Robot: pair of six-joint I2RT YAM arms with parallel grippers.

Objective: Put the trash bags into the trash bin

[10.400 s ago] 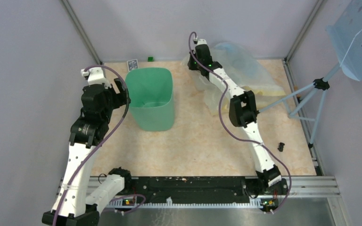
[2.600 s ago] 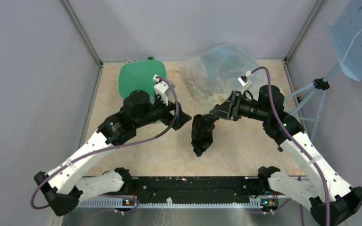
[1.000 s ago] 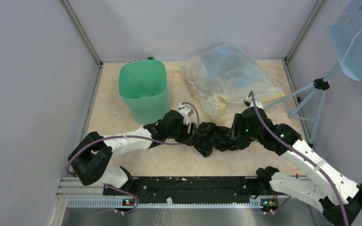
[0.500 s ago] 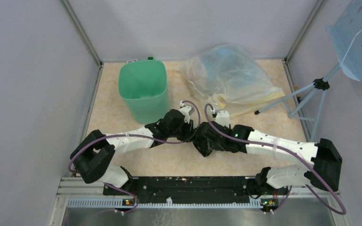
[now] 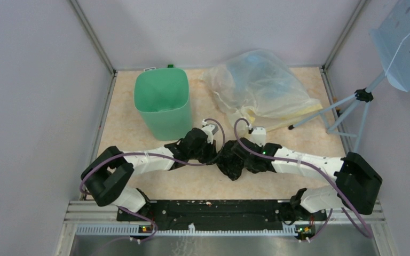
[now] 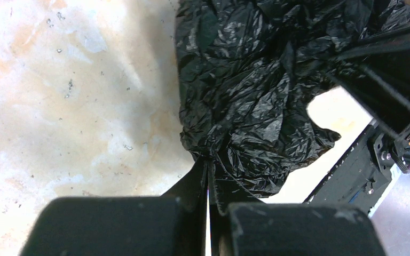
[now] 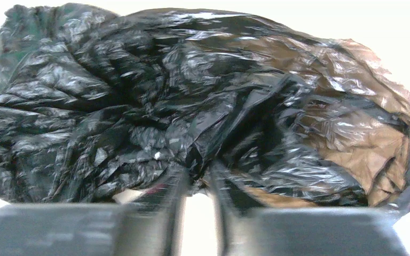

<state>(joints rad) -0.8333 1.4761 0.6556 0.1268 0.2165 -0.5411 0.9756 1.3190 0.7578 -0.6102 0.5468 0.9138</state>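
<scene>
Folds of trash bag (image 7: 139, 106), black, glossy, crinkled, brownish at one end

Trash bag (image 5: 230, 161): glossy black, grey-white crinkle highlights; thin stretched part shows brown in right wrist view.
Trash bin (image 5: 166, 125): plain mint green.
Desk (image 5: 123, 128): peach-beige, marbled with pale veins, dark specks.
Large plastic bag (image 5: 256, 85): translucent clear, yellowish tint at lower edge.
Left arm (image 5: 149, 159), right arm (image 5: 304, 160): white links, black joints, purple cables.
Perforated panel (image 5: 405, 37): pale blue.
</scene>
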